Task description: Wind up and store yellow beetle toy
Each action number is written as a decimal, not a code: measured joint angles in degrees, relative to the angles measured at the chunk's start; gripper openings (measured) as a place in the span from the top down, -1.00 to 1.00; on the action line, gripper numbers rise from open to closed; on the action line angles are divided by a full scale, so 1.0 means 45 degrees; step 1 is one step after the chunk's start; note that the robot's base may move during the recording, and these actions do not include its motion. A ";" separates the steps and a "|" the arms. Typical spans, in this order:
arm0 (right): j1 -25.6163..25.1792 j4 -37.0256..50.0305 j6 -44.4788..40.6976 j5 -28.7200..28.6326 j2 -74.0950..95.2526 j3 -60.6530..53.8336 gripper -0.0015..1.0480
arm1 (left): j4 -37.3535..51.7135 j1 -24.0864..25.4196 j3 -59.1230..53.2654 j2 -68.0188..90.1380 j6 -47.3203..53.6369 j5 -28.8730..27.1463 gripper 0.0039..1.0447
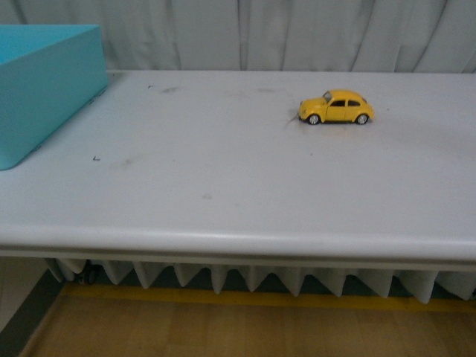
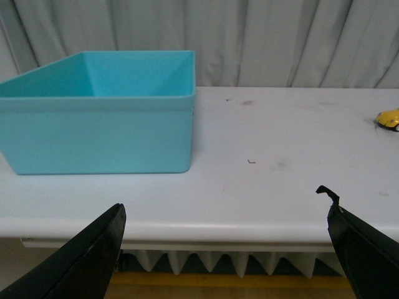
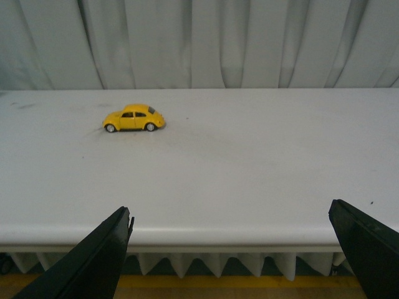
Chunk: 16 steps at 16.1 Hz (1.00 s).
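The yellow beetle toy (image 1: pixel 336 107) stands on its wheels on the white table (image 1: pixel 223 193), right of centre and toward the back. In the right wrist view the beetle toy (image 3: pixel 134 118) sits well beyond my right gripper (image 3: pixel 229 246), which is open and empty, its dark fingers (image 3: pixel 93 261) hanging off the table's front edge. The left gripper (image 2: pixel 227 240) is also open and empty at the front edge. From there only a sliver of the beetle toy (image 2: pixel 389 118) shows at the frame's border. Neither arm appears in the front view.
A turquoise bin (image 1: pixel 41 89) stands at the table's back left; its open top (image 2: pixel 106 84) faces up, just past the left gripper. A grey curtain (image 1: pixel 282 33) hangs behind the table. Below the front edge (image 1: pixel 238 245) is a wooden floor with a yellow line.
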 joint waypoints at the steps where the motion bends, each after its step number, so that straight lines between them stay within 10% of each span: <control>1: 0.0000 -0.0010 0.0005 0.0005 0.0000 0.0000 -0.87 | 0.0000 -0.0005 0.0000 0.0000 -0.0005 0.0005 -0.88; 16: 0.0000 -0.0005 0.0044 0.0000 0.0005 0.0000 -0.87 | 0.0019 0.0000 0.0000 0.0000 -0.0039 -0.0010 -0.88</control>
